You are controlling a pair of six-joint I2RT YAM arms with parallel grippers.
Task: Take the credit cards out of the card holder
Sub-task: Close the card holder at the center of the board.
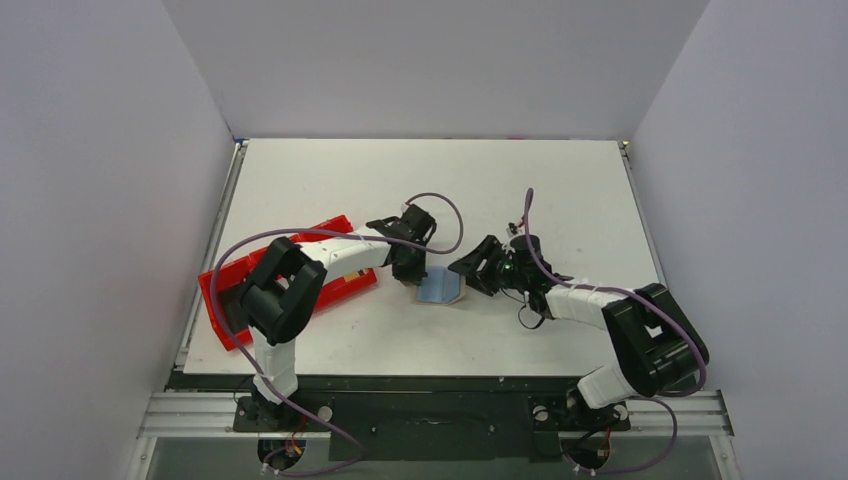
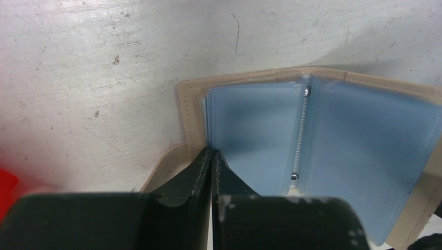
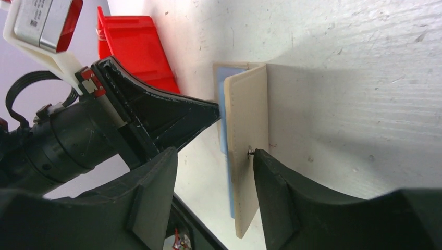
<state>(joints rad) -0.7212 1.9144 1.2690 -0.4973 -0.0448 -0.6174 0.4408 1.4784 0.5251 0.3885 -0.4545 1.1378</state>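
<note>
The card holder (image 1: 441, 289) is a tan wallet-like cover with pale blue plastic sleeves, lying open on the white table. In the left wrist view its sleeves (image 2: 312, 151) spread out inside the tan cover (image 2: 190, 109). My left gripper (image 1: 412, 272) is shut, its tips (image 2: 212, 152) at the left edge of the sleeves; I cannot tell whether they pinch a card. My right gripper (image 1: 470, 272) is open around the raised tan flap (image 3: 249, 156), one finger (image 3: 271, 177) touching its outer side. No separate card shows.
A red tray (image 1: 232, 290) lies at the left, under the left arm, and shows in the right wrist view (image 3: 133, 41). The left gripper's body (image 3: 78, 135) is close beside my right fingers. The table's near edge lies well below the holder.
</note>
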